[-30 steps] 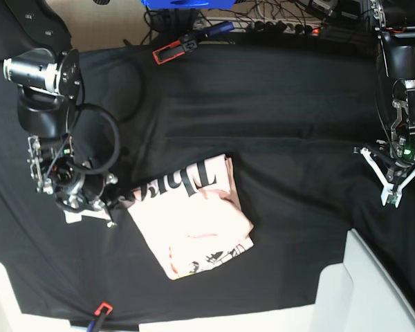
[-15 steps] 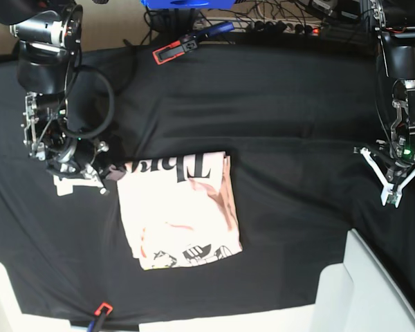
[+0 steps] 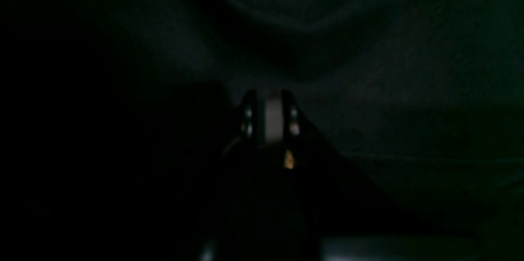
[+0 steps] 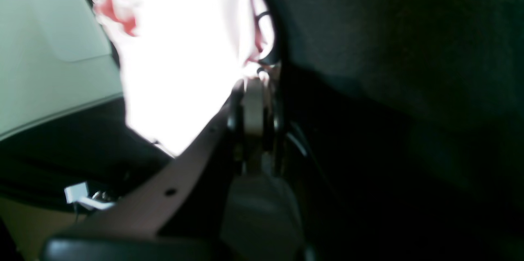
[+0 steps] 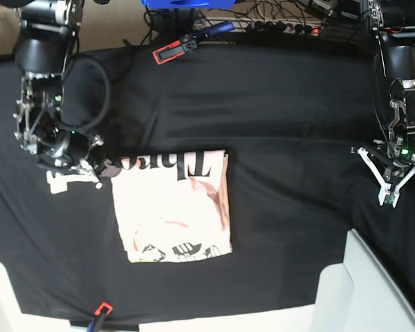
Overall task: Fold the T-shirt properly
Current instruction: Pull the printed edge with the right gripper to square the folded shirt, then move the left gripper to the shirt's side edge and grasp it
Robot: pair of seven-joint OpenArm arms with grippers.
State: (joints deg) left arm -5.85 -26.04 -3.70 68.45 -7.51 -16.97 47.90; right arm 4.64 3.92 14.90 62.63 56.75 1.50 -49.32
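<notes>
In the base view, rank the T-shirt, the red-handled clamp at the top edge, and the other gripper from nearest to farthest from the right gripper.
Measured from the right gripper, on the left of the base view:
1. T-shirt: folded, just beside it toward the middle of the table; its corner meets the gripper.
2. Red-handled clamp: up at the table's far edge.
3. Left gripper: across the table, at the view's right side.

Left end effector [image 3: 270, 120] closed over black cloth [image 3: 389, 68].
</notes>
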